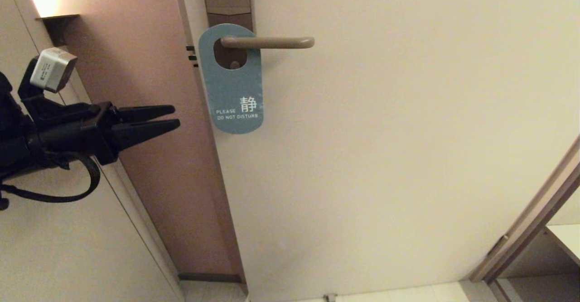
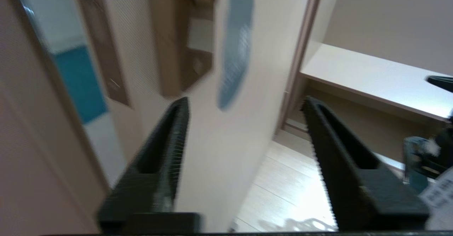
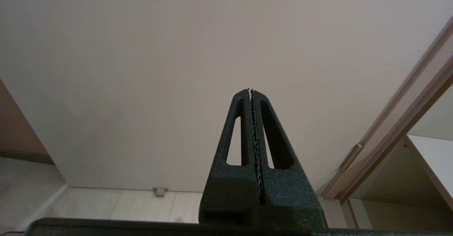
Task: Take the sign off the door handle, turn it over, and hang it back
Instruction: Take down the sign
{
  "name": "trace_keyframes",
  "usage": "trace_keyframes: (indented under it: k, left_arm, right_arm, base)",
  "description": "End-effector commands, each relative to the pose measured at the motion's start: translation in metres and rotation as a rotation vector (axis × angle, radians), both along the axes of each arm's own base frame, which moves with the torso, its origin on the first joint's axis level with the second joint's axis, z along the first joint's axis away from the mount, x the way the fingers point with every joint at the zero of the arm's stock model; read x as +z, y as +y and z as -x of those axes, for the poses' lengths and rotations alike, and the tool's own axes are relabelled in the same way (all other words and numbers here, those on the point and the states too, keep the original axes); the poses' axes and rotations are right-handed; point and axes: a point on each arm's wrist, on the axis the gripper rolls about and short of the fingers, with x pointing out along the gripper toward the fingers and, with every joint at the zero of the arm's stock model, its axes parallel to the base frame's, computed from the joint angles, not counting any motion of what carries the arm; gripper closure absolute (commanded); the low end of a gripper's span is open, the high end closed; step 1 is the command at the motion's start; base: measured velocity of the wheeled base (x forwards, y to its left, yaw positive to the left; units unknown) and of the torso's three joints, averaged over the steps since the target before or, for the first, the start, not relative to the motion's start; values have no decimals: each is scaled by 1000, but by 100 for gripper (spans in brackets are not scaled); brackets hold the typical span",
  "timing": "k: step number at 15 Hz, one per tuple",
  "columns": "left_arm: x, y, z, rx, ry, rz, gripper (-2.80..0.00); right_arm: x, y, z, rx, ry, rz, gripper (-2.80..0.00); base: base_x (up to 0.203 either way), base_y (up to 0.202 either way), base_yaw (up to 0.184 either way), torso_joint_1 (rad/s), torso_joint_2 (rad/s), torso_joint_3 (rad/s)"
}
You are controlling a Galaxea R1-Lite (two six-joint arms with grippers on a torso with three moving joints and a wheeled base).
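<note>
The sign looks like matt blue card, slightly scuffed along its edge. The door handle is smooth satin metal, bronze-beige. The door is flat, matt cream. Both grippers' fingers are grainy black plastic with serrated inner edges.

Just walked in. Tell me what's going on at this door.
A two-armed robot faces a door. The sign hangs on the door handle, blue "PLEASE DO NOT DISTURB" face showing. The left gripper sits off to the left of the sign, clear of it, jaws apart and holding nothing. The right gripper is parked low with its jaws shut, pointing at the bare door.
</note>
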Motion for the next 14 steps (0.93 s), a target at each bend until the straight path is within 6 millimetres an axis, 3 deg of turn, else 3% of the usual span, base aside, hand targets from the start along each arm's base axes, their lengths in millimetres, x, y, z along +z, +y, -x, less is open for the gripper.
trace_keyframes:
  k: [1,6,14]
  left_arm:
    - [7,3,-8,0,-26,-2,-280]
    - [16,3,-32,-84,-32,5,-280]
    - [16,-8,-35,-204,6,13,-280]
  right_arm:
    - [0,0,0,0,2,1,0]
    - [0,0,0,1,2,1,0]
    - [0,0,0,2,2,1,0]
  base:
    - [0,0,0,0,0,0]
    - [0,0,0,0,0,0]
    - [0,0,0,0,0,0]
